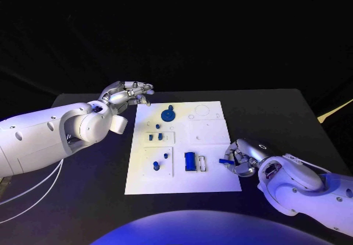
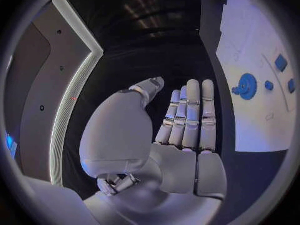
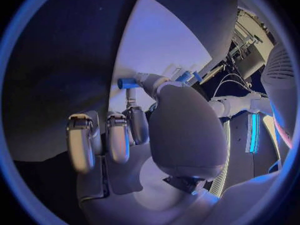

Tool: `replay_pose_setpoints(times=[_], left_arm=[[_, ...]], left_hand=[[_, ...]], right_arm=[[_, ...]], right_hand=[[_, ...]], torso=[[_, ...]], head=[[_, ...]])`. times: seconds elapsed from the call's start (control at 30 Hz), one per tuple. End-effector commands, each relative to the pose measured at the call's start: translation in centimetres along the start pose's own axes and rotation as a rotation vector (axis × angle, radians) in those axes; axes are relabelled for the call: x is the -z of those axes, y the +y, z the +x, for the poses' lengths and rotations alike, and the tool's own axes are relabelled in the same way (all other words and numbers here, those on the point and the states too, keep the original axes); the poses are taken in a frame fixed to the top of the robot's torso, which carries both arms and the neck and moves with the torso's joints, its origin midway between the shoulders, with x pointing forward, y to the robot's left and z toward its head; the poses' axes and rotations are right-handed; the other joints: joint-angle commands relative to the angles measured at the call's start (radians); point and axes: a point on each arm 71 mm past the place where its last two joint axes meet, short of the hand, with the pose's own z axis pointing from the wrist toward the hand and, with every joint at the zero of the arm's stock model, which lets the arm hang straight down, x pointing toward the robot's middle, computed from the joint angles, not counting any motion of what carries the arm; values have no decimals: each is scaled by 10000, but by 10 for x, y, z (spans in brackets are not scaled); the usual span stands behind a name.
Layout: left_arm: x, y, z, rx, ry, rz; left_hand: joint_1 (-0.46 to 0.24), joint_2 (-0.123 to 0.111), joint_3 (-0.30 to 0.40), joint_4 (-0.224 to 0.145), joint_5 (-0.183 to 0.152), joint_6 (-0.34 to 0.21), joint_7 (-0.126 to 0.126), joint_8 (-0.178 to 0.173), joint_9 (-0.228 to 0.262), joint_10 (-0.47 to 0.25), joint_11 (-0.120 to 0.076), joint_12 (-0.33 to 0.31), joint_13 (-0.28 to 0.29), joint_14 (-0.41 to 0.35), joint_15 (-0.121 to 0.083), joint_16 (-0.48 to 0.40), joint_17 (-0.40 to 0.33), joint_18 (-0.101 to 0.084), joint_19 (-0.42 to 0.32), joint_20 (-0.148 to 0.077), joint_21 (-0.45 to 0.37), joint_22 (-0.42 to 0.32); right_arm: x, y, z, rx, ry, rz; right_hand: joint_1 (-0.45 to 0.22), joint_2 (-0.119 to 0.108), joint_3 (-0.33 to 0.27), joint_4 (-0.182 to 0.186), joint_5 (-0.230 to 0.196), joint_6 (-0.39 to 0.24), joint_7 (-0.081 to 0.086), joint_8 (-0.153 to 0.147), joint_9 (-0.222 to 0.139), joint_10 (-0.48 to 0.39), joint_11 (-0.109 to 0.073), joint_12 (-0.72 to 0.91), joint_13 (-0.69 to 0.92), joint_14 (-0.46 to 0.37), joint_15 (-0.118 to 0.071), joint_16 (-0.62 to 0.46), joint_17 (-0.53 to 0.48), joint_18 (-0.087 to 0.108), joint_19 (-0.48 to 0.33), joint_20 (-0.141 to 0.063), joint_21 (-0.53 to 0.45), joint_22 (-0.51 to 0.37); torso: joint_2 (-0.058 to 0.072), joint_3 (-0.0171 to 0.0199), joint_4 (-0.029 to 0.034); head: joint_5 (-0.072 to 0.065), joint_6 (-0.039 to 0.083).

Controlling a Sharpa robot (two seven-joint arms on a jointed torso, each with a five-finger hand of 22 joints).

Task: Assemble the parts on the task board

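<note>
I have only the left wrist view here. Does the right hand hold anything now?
Observer: Yes, the right hand pinches a small blue part at the task board's right edge.
Operator: Where is the left hand relative to the board?
Observer: It is by the board's far left corner, holding nothing.
Operator: What lies nearest the right hand?
Observer: A blue block, flat on the board just beside it.

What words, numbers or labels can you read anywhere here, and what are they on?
None can be read.
Task board: faint engraved circles and rectangles, no letters or numbers visible.
Blue gear and the other blue parts: no markings visible.
Right hand: a small ring-shaped mark on its back, not a readable character.
Left hand: no markings visible.
</note>
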Motion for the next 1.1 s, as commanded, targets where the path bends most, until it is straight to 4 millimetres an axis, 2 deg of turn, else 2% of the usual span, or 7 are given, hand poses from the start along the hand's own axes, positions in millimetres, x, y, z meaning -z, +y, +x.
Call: replay_pose_setpoints(times=[0.03,0.17,0.37,0.5,0.73,1.1], left_arm=[[0,-1,2,30,167,79],[0,-1,2,21,152,80],[-1,-1,3,28,179,82],[-1,-1,4,33,198,85],[0,-1,5,41,222,90],[0,-1,5,48,243,92]], left_hand=[[-25,73,-60,-23,-52,-48,-13,50,-11,-67,25,49,-14,-66,-19,-51,-8,97,10,64,-49,-16],[-25,73,-60,-23,-52,-48,-13,50,-11,-67,25,49,-14,-66,-19,-51,-8,97,10,64,-49,-16],[-18,77,-58,-28,-51,-49,-12,53,-13,-71,26,52,-15,-69,-19,-49,-9,98,9,65,-51,-19],[-18,77,-58,-28,-51,-49,-12,53,-13,-71,26,52,-15,-69,-19,-49,-9,98,9,65,-51,-19],[-18,77,-58,-28,-51,-49,-12,53,-13,-71,26,52,-15,-69,-19,-49,-9,98,9,65,-51,-19],[-18,77,-58,-28,-51,-49,-12,53,-13,-71,26,52,-15,-69,-19,-49,-9,98,9,65,-51,-19]], right_arm=[[2,3,-1,-398,-87,128],[3,10,-3,-875,-81,86],[2,22,-4,-1459,136,7],[1,32,-1,-1799,368,-114],[-4,40,5,-1921,750,-187],[-12,45,13,-1837,1148,-135]], right_hand=[[-490,63,628,-506,43,-47,-72,291,368,115,40,43,1139,970,-46,52,2403,-142,1046,-21,44,2628],[-849,82,869,-732,73,-59,-81,377,487,203,33,205,1254,982,-57,75,2454,-142,1046,-23,44,2628],[-1167,71,956,-810,7,-74,-91,410,546,219,28,229,1276,986,-61,84,2473,-142,1046,-26,44,2628],[-1500,38,977,-816,-77,-62,-103,422,571,244,19,278,1314,990,-65,92,2490,-142,1046,-29,44,2628],[-2451,21,895,-577,-538,149,-159,431,548,422,-22,656,1584,999,-95,109,2528,-142,1046,-52,44,2628],[-2946,-8,726,-419,-910,324,-201,424,514,497,-56,806,1703,1002,-126,114,2540,-142,1046,-81,44,2628]], torso=[[1,-1,-2],[6,11,-5],[3,1,-5],[9,5,17],[16,-2,17],[0,4,1]], head=[[12,1],[14,1],[-7,1],[-19,1],[-38,1],[7,1]])
